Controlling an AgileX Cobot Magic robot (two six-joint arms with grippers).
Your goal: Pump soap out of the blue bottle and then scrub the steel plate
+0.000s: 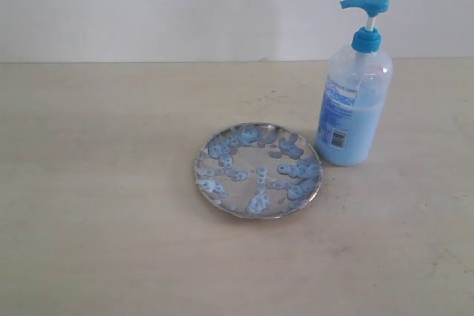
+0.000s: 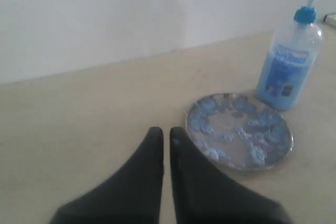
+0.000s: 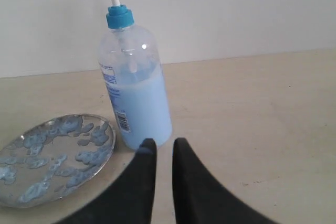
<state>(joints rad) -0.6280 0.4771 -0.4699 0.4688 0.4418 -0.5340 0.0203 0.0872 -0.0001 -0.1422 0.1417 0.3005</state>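
The steel plate (image 1: 258,171) lies on the table, dotted with pale blue soap (image 1: 258,203) blobs. Just to its right the blue bottle (image 1: 353,101) stands upright, about half full, its pump head (image 1: 366,4) raised. No gripper shows in the exterior view. In the left wrist view my left gripper (image 2: 166,134) is shut and empty, hovering short of the steel plate (image 2: 239,131), with the blue bottle (image 2: 289,66) beyond. In the right wrist view my right gripper (image 3: 164,144) is shut with a thin slit, holding nothing, just in front of the blue bottle (image 3: 136,87) and beside the steel plate (image 3: 55,158).
A pale wooden tabletop (image 1: 96,197) runs back to a white wall (image 1: 148,5). Bare surface lies to the left of and in front of the plate.
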